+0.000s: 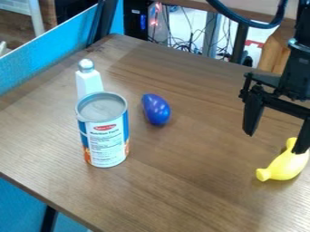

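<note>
Over the right side of the table (181,186), the black gripper (273,143) hangs down with its two fingers spread wide apart. It has let go of everything and holds nothing. One finger comes down in front of the top end of the yellow banana (282,167), so a bit of that end is hidden. I can't tell if they touch. The banana lies on the table, right by the edge of the view. The arm (297,59) is cut off at the top and the right. Well over to the left, the can (108,142) stands up and hides the low part of the white bottle (89,83). Near the can lies a shiny blue thing (157,110), but what it is, I can't tell. Behind the table, the wires (189,44) are a hard-to-see tangle.
</note>
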`<state>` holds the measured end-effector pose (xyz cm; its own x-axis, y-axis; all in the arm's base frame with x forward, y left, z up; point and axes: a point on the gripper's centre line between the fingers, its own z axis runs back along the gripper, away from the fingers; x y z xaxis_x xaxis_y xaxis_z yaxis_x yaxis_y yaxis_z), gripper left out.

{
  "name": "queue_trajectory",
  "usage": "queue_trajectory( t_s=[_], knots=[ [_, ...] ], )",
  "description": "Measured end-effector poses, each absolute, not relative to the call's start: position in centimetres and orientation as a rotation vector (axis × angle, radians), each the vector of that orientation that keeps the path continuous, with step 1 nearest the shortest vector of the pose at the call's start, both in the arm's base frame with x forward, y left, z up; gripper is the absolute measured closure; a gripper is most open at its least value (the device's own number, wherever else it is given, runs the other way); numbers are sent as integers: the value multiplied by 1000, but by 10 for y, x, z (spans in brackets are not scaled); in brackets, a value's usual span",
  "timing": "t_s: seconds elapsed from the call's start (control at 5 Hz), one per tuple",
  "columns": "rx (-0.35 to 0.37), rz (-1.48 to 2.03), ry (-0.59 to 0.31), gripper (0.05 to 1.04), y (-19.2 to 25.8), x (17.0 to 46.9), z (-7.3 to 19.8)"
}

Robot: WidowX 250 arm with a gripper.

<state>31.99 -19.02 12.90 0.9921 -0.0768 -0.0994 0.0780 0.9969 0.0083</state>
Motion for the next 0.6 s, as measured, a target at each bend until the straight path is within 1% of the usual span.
queue_trajectory(
  t_s=[0.2, 0.4, 0.6],
  knots=[
    [32, -77, 141, 82, -189, 318, 114],
    [-18, -119, 149, 82, -195, 314, 104],
    [-66, -165, 144, 82, -201, 315, 105]
  ],
)
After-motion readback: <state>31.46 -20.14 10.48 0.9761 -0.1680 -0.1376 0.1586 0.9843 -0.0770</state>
